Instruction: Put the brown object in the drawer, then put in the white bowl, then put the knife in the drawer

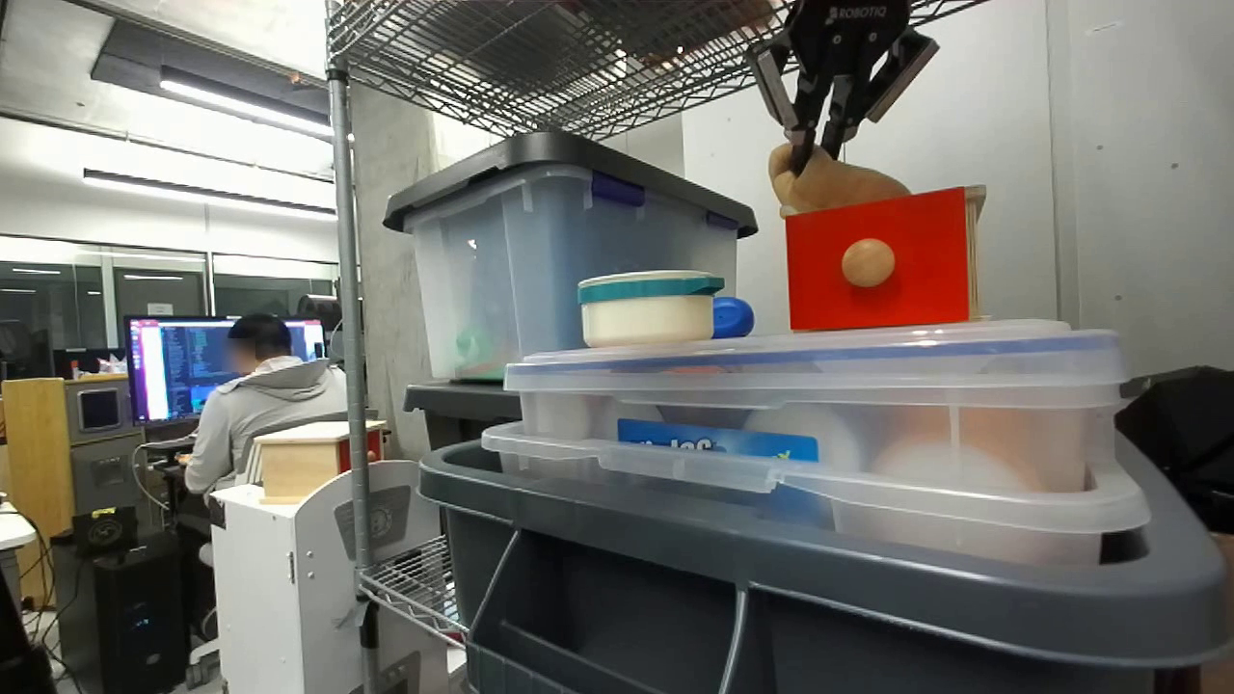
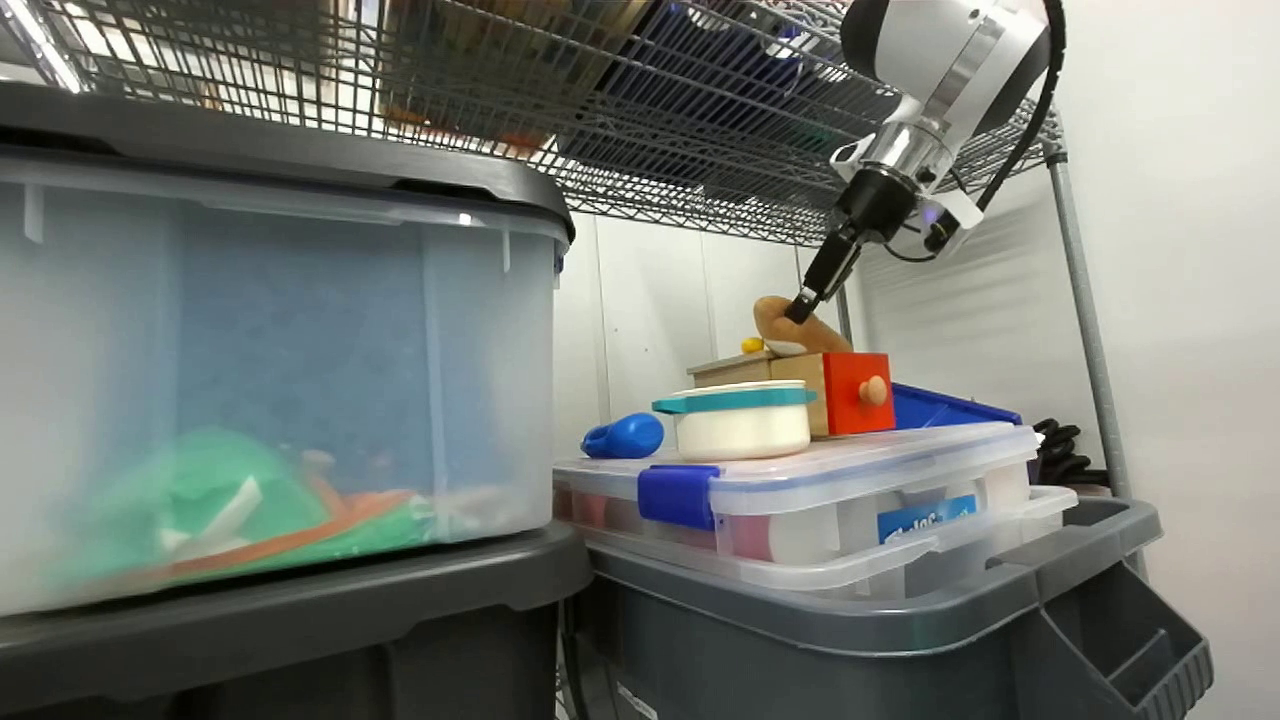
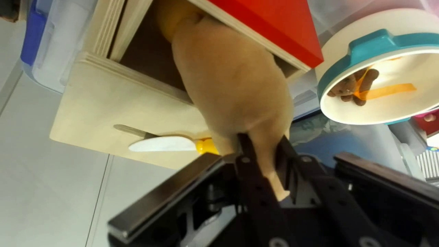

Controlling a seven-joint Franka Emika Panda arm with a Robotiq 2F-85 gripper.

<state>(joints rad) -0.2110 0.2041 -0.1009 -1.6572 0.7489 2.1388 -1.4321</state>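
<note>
The brown object (image 3: 233,75) is a soft tan lump, also in both exterior views (image 1: 863,183) (image 2: 825,338). Its far end sits in the open drawer (image 3: 274,24); its near end sticks up above it. My gripper (image 3: 262,139), also in both exterior views (image 1: 815,159) (image 2: 800,308), is shut on that near end. The drawer's red front with a round knob shows in both exterior views (image 1: 921,265) (image 2: 845,395). The white bowl (image 1: 646,321) (image 2: 745,430) with a teal rim stands beside it; the wrist view (image 3: 337,44) shows small brown things inside. The knife (image 3: 163,144) lies on the box top.
The box stands on a clear lidded tub (image 1: 868,371) on a grey bin (image 2: 780,620). A blue thing (image 2: 625,437) lies behind the bowl. A large lidded tub (image 1: 578,241) stands beside them. A wire shelf (image 2: 600,100) hangs above.
</note>
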